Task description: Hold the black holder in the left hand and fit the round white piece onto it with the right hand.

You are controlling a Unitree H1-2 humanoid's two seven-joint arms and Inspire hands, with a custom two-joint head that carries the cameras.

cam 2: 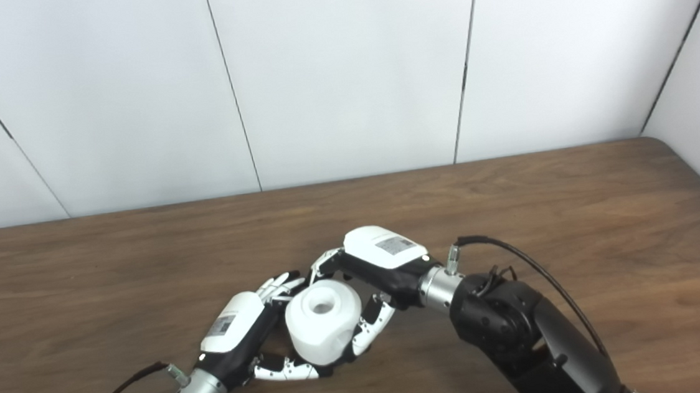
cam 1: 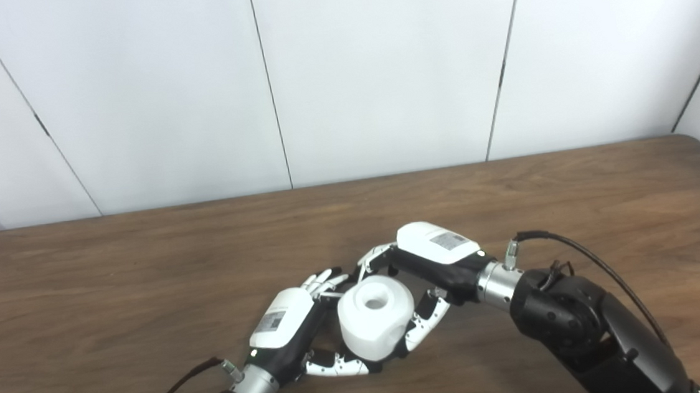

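Observation:
The round white piece [cam 1: 375, 319] with a hole in its top stands low over the table, between my two hands. My left hand [cam 1: 291, 326] curls around its left side and base, thumb under the front and fingers behind. Only a dark sliver of the black holder [cam 1: 377, 364] shows under the white piece; the rest is hidden. My right hand [cam 1: 429, 256] comes in from the right and grips the white piece, fingers on its far side and thumb on its near right side. The piece also shows in the right eye view [cam 2: 323, 320].
The brown wooden table [cam 1: 145, 287] runs to a white panelled wall [cam 1: 377, 63] at the back. Cables trail from both wrists, the right one [cam 1: 579, 253] arching above the forearm. The table's right corner lies at the far right.

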